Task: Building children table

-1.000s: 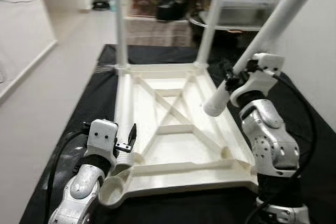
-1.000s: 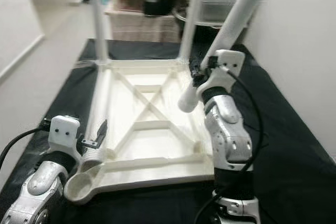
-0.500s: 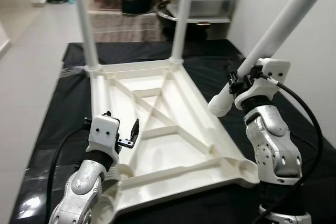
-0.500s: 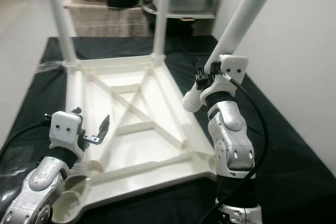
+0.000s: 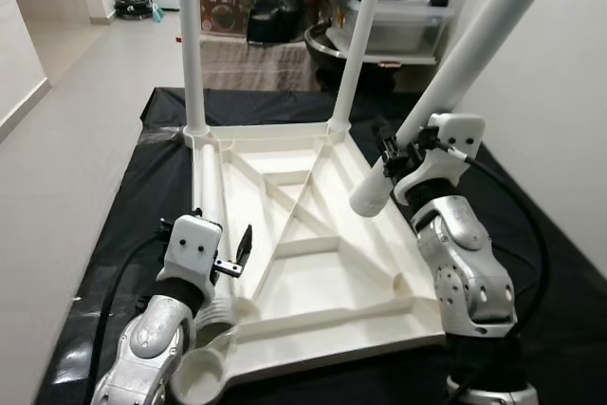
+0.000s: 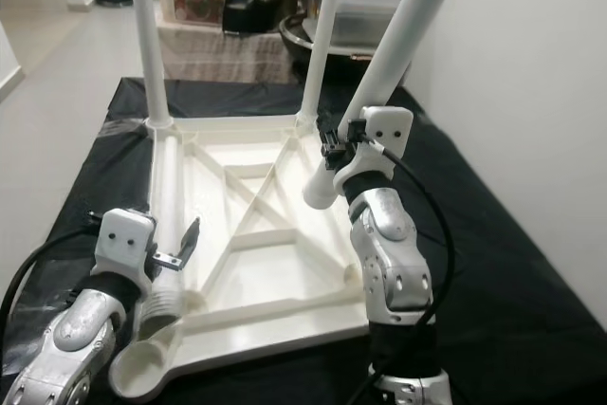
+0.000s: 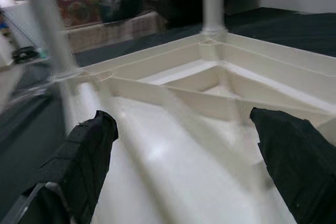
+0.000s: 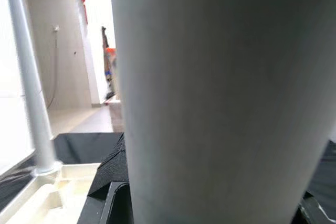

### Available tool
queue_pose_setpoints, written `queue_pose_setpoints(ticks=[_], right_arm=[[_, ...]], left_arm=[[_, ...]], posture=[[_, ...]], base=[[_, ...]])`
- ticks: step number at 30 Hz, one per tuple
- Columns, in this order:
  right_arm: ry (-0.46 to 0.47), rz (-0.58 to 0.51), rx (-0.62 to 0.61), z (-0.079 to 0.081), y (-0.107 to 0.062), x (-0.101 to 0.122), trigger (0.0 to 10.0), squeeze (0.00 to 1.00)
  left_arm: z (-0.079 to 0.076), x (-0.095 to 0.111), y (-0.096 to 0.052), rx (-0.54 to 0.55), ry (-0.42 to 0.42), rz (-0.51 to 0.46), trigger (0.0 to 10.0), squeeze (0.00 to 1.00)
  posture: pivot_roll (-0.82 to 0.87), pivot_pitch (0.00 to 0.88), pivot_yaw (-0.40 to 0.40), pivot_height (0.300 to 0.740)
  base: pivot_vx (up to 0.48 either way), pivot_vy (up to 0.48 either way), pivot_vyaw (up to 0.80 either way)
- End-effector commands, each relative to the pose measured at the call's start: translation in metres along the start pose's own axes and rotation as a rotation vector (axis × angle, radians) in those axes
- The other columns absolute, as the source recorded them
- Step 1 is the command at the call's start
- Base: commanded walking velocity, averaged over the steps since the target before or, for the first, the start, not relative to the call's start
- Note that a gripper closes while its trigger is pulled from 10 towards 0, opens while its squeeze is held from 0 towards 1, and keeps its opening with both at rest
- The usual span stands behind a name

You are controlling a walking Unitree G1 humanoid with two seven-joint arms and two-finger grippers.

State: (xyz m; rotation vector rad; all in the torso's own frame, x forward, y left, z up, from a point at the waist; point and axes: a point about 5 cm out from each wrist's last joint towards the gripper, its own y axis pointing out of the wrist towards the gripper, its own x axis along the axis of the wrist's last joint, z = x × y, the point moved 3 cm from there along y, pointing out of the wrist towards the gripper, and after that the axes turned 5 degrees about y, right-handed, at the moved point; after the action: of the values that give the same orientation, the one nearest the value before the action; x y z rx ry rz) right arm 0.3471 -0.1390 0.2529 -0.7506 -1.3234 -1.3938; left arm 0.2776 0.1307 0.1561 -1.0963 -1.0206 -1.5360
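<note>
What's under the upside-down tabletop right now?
The tabletop lies on a black sheet, which shows all around its edges. Anything beneath the tabletop itself is covered.

Bright, even indoor light is filling the head views, which are looking sharp. The upturned white tabletop (image 5: 303,244) is glowing softly, and just beside its near left corner the black sheet (image 5: 81,348) is catching a small shine. Beyond the tabletop, the shelves are sitting in dimmer light. In the wrist views, a white leg (image 8: 220,98) is looming blurred and shaded, and nearby surfaces are smearing out of focus.
</note>
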Motion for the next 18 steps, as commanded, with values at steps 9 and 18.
queue_pose_setpoints(ticks=[9, 18], right_arm=[[-0.009, -0.02, -0.021, -0.0098, -0.0004, 0.0012, 10.0, 0.0], [-0.022, -0.006, 0.004, -0.0064, 0.0029, -0.0021, 10.0, 0.0]], left_arm=[[-0.006, 0.0067, 0.0018, -0.009, -0.051, -0.04, 10.0, 0.0], [-0.0064, 0.0027, 0.001, -0.005, -0.057, -0.028, 10.0, 0.0]], posture=[[-0.01, 0.0, -0.077, 0.74], [-0.01, 0.0, -0.08, 0.74]], base=[[0.0, -0.262, -0.39], [-0.155, 0.0, 0.0]])
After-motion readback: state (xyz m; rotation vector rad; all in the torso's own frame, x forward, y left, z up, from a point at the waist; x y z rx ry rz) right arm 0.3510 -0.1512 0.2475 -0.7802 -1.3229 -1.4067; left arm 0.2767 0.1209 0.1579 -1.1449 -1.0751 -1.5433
